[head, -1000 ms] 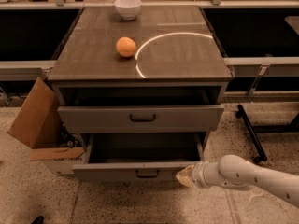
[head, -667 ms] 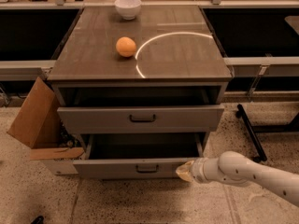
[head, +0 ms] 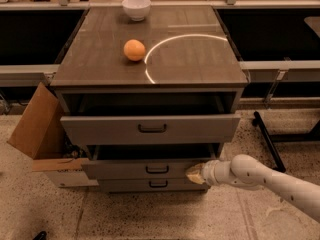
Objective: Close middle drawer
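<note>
The middle drawer (head: 125, 169) is the second of three in a grey cabinet, with a low flat front and a small dark centre handle. It stands about halfway out, with a wide dark gap above its front. My gripper (head: 194, 174) comes in from the lower right on a white arm and rests against the right end of the drawer's front. The top drawer (head: 150, 128) above it is pulled out and open. The bottom drawer (head: 156, 185) sits pushed in.
An orange (head: 134, 50) and a white bowl (head: 136, 7) sit on the cabinet top (head: 190, 59). An open cardboard box (head: 37, 129) stands on the floor at the cabinet's left. A dark table leg (head: 270, 141) stands at the right. Speckled floor lies in front.
The middle drawer has slid back into the cabinet, from well out to about half open. My gripper has moved forward with it, staying on the right end of its front.
</note>
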Motion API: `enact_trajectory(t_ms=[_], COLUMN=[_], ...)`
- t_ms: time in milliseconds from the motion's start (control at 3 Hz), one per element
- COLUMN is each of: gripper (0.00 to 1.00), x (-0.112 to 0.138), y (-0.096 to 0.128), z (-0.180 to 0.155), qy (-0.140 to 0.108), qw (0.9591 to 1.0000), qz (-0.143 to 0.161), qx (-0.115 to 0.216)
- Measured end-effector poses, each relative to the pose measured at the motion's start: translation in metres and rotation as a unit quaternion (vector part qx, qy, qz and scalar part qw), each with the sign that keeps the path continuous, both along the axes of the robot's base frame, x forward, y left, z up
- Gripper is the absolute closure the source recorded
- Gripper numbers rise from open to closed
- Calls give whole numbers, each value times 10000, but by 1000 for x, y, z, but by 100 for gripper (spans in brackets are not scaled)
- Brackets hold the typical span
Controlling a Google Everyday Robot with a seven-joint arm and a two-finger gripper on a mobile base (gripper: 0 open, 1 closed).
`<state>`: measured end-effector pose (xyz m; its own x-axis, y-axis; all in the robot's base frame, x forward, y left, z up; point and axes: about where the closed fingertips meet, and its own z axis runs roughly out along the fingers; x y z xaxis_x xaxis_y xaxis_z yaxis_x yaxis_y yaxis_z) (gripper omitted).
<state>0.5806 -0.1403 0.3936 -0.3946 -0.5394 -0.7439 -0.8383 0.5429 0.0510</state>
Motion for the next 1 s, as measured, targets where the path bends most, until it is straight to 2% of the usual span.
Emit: enact_trajectory(t_ms=[1000], gripper=[100], x=[51], y=[9], z=[26], qy=[-371], qw=[9992], qz=[68], qx=[-94])
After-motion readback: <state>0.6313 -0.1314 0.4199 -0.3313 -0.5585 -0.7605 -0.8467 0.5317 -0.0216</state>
